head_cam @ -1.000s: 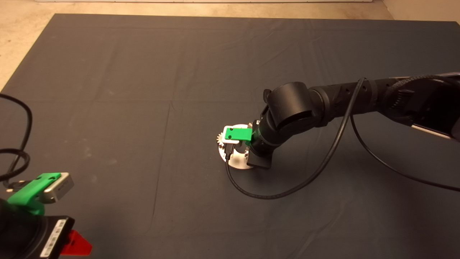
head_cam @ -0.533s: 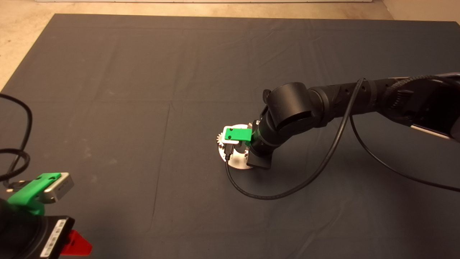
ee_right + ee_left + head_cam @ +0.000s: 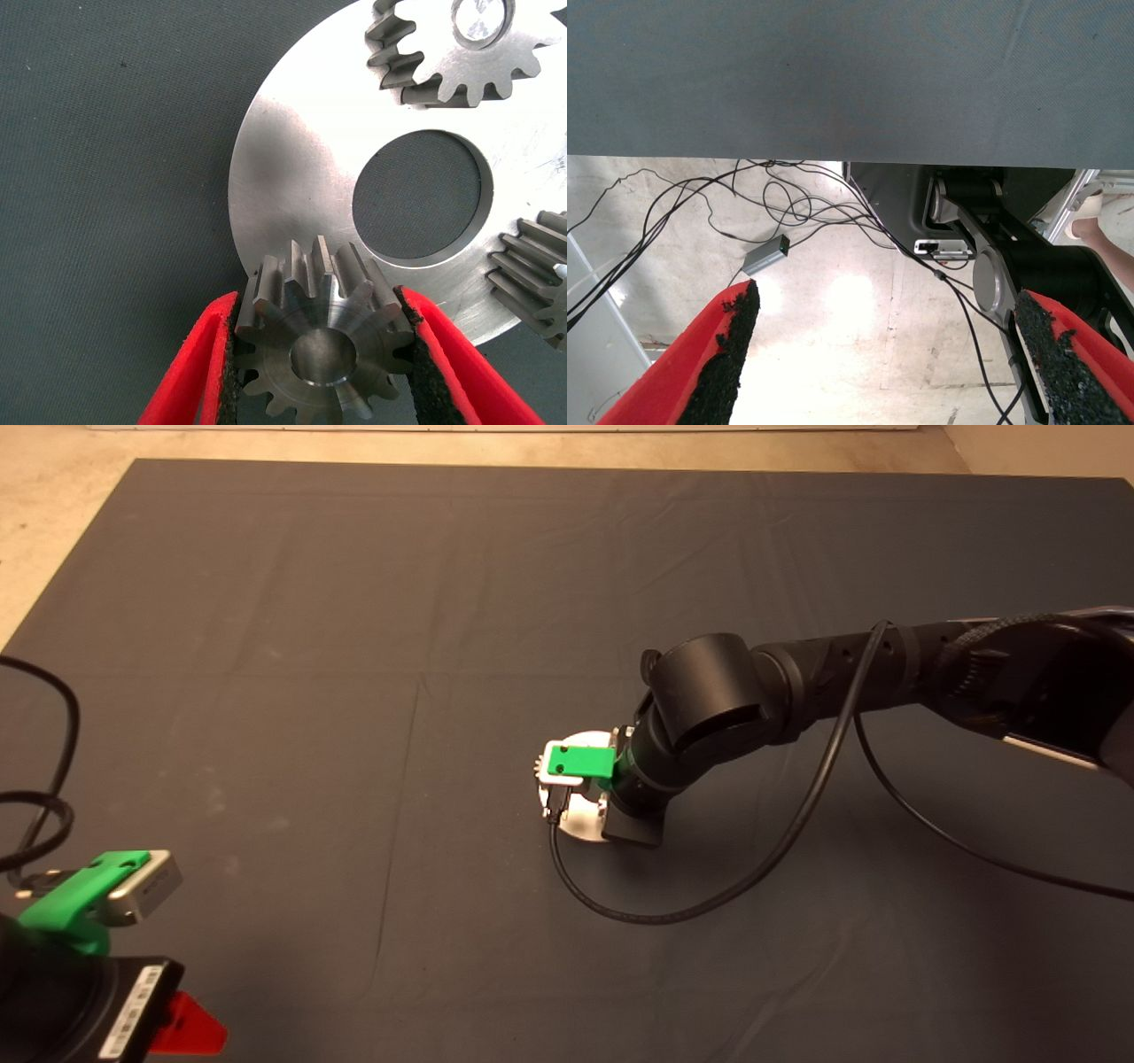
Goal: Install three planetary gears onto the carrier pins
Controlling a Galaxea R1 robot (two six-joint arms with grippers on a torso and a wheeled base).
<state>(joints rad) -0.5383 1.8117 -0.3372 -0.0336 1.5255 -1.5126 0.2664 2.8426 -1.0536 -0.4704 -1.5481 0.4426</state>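
The right pincer (image 3: 323, 354) was down at the middle of the dark mat (image 3: 354, 646) on the tabletop, its arm reaching in from the right edge. It was clenched on one planetary gear (image 3: 321, 341), the black pads of both red fingers (image 3: 199, 372) pressed against the teeth on either side. In the wrist view the gear's centre hole was empty, and the gear sat at the rim of the round plate (image 3: 292, 168), partly over its edge.

Two other gears were on the same shiny plate. One (image 3: 465, 49) sat on a carrier pin (image 3: 483, 18) whose bright silver top showed through its hole. The other (image 3: 536, 274) lay at the far side of the plate's large centre hole, cut off by the picture's edge, so I could not see its pin. The three gears stood apart around that hole, none touching another.

From above, most of the plate (image 3: 580, 825) was hidden under the green wrist bracket and the black arm, with a black cable (image 3: 691, 908) looping across the mat beside it.

The left pincer (image 3: 886, 354) waited at the lower left edge of the mat, released, its fingers spread wide. Its wrist camera looked past the mat's edge at a pale floor with tangled cables (image 3: 744, 204) and a small grey box (image 3: 765, 256).
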